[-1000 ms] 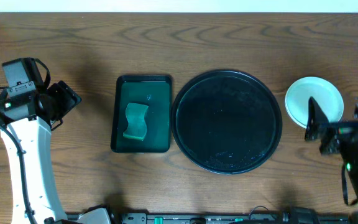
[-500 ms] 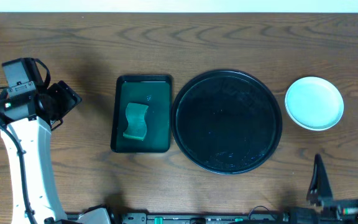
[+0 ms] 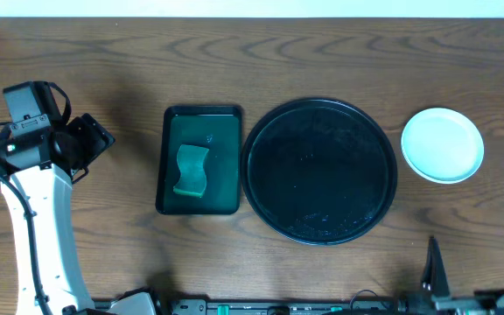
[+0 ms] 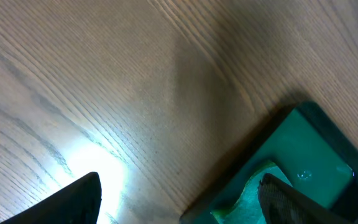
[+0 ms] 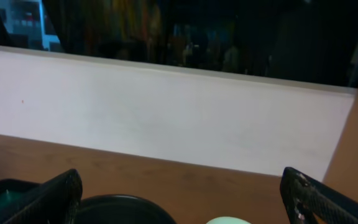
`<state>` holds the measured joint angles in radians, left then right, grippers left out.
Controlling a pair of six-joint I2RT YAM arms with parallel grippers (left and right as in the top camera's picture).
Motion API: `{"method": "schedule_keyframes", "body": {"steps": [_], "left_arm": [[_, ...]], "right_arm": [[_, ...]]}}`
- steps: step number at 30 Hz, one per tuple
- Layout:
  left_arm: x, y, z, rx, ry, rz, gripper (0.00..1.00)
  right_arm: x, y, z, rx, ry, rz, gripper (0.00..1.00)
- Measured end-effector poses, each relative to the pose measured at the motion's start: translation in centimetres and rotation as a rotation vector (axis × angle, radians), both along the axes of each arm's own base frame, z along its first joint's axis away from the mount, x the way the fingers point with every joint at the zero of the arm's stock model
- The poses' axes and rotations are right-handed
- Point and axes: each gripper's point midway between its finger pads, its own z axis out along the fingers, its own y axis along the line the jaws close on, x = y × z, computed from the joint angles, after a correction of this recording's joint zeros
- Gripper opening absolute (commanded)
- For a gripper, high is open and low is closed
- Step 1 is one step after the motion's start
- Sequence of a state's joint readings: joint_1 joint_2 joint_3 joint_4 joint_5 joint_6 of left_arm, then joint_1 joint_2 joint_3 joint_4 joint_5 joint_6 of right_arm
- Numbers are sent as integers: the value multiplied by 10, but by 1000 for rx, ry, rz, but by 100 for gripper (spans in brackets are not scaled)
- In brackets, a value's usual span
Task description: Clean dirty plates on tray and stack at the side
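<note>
Overhead view: the black tray (image 3: 319,171) lies at centre and carries no plate. The plates (image 3: 442,144) show as one pale disc on the table (image 3: 322,52), to the right of the black tray and clear of its rim. How many are stacked cannot be told from above. The green tray (image 3: 221,140) sits just left of the black tray, with the sponge (image 3: 191,171) lying in it. The left gripper (image 3: 93,140) hangs over bare wood well left of the green tray, and its opening cannot be read here. The right gripper (image 3: 473,273) shows only two fingertips at the near edge, set wide apart with nothing between them. Left wrist view: the left gripper (image 4: 179,208) is spread and empty over the wood, with a corner of the green tray (image 4: 316,143) and an edge of the sponge (image 4: 253,186) just ahead. Right wrist view: the right gripper (image 5: 182,199) is spread and empty, looking level across the table toward a pale wall (image 5: 166,106). The black tray's rim (image 5: 123,208) and a sliver of the plates (image 5: 225,220) lie at the bottom edge. Assessment: the stacking step appears complete. The next move probably calls for no grasp, only parking both arms clear of the stack.
</note>
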<state>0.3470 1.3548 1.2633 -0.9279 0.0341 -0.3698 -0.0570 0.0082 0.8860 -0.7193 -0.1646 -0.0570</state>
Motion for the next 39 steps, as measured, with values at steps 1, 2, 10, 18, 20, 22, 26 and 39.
{"method": "schedule_keyframes", "body": {"steps": [1, 2, 10, 18, 20, 22, 26, 39], "left_arm": [[0, 0, 0, 0, 0, 0, 81], [0, 0, 0, 0, 0, 0, 81], [0, 0, 0, 0, 0, 0, 81], [0, 0, 0, 0, 0, 0, 81], [0, 0, 0, 0, 0, 0, 81], [0, 0, 0, 0, 0, 0, 81], [0, 0, 0, 0, 0, 0, 81], [0, 0, 0, 0, 0, 0, 81]], "right_arm": [[3, 0, 2, -1, -16, 3, 99], [6, 1, 5, -4, -38, 8, 99], [10, 5, 53, -18, -325, 42, 99], [13, 6, 68, -20, -496, 54, 99], [20, 6, 61, -20, -494, 54, 99], [28, 6, 53, -20, -488, 54, 99], [39, 6, 40, -20, -490, 55, 99], [65, 7, 0, -10, -493, 61, 99]]}}
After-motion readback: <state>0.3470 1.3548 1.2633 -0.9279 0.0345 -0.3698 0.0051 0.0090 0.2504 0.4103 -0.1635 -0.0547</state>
